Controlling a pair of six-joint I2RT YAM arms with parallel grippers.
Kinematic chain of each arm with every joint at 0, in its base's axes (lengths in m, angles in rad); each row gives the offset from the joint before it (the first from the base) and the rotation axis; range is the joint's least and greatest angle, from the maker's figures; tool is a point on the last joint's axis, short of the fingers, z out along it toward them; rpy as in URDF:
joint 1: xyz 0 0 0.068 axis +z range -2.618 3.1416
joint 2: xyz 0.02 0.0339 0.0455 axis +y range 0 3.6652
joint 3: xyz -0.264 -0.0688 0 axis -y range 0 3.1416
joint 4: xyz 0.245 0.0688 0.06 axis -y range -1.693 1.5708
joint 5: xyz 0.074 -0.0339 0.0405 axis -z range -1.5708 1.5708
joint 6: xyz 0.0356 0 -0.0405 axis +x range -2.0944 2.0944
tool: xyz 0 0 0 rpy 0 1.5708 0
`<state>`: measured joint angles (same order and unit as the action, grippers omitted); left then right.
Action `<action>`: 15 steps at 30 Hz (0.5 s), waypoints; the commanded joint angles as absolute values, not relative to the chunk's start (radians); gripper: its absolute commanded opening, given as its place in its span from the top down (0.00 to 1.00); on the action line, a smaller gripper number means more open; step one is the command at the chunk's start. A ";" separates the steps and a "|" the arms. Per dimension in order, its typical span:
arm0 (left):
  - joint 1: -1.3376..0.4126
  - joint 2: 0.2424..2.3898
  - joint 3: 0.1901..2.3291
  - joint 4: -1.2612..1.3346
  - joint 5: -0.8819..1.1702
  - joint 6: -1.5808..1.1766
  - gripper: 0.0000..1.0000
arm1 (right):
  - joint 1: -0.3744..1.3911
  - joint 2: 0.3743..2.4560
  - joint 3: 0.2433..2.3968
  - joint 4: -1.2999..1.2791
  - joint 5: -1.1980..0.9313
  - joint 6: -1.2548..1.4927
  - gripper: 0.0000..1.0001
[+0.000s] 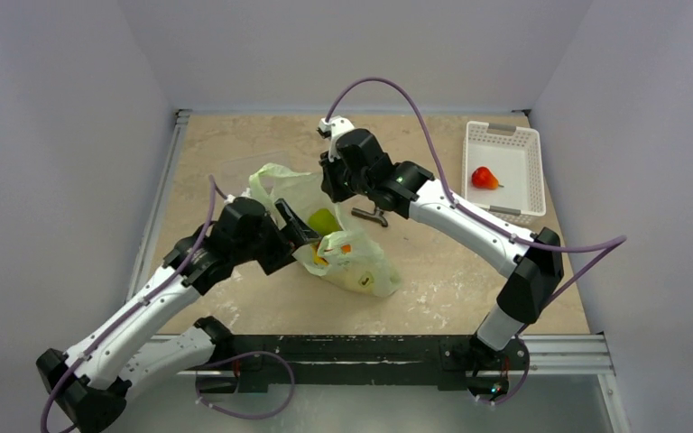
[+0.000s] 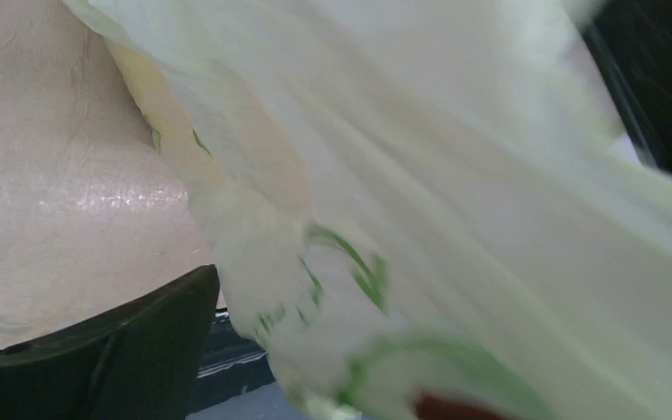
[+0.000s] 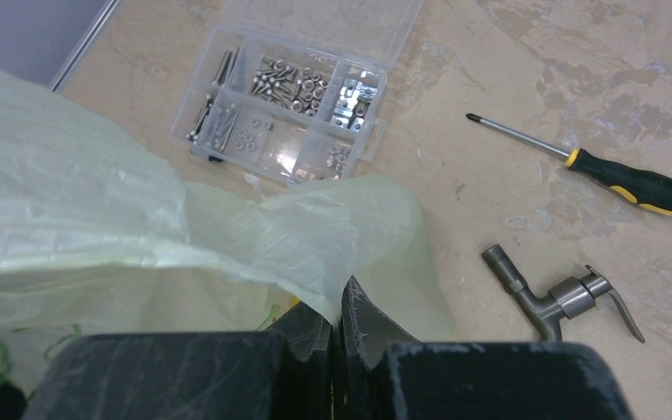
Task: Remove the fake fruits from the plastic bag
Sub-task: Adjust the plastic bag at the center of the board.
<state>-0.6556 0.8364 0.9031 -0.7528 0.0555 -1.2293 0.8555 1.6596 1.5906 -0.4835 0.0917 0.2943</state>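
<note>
right gripper point(image 3: 339, 306) is clamped on the plastic bag point(image 1: 361, 266) rim, left gripper point(image 1: 296, 225) state unclear — fake fruits point(image 1: 324, 221) mostly inside it, one red fruit point(image 1: 483, 178) already in the white basket point(image 1: 531, 144) — thin film could slip or tear from the pinch and drop shut.

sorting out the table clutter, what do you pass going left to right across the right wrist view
plastic bag → clear parts box holding screws → screwdriver. The metal fitting is left out: it lies below the screwdriver, within the same left-to-right span.
</note>
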 commanded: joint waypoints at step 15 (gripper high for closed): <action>-0.422 0.893 1.233 -0.894 0.101 -0.797 1.00 | 0.431 1.541 1.296 -0.241 -0.600 0.264 1.00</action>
